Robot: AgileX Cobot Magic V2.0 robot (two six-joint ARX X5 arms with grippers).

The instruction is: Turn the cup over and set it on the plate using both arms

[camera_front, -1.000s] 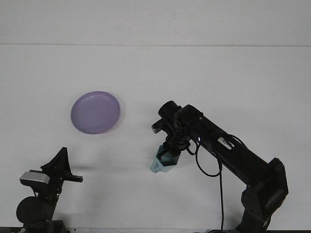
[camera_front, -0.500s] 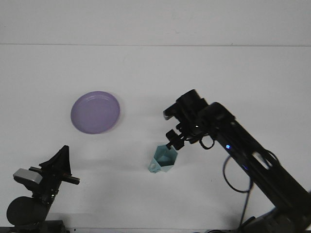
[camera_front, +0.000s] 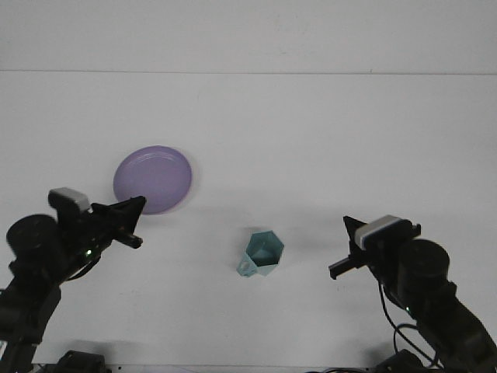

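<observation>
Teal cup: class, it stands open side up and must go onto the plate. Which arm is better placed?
Probably left: the left gripper sits by the purple plate, left of the teal cup; the right gripper is beyond the cup.

Cup (camera_front: 262,254) right of plate (camera_front: 153,179), seemingly nearer

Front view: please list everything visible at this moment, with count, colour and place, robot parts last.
plate: one, purple, on the table, left of centre, nothing on it.
cup: one, teal, with a small handle at its lower left, standing mouth up on the table right of the plate, apart from both grippers.
table: one, white, fills most of the view.
wall: white, along the top behind the table.
left gripper: one, black, at lower left, tip just below the plate's edge, holding nothing.
right gripper: one, black with a grey camera block, at lower right, to the right of the cup, holding nothing.
</observation>
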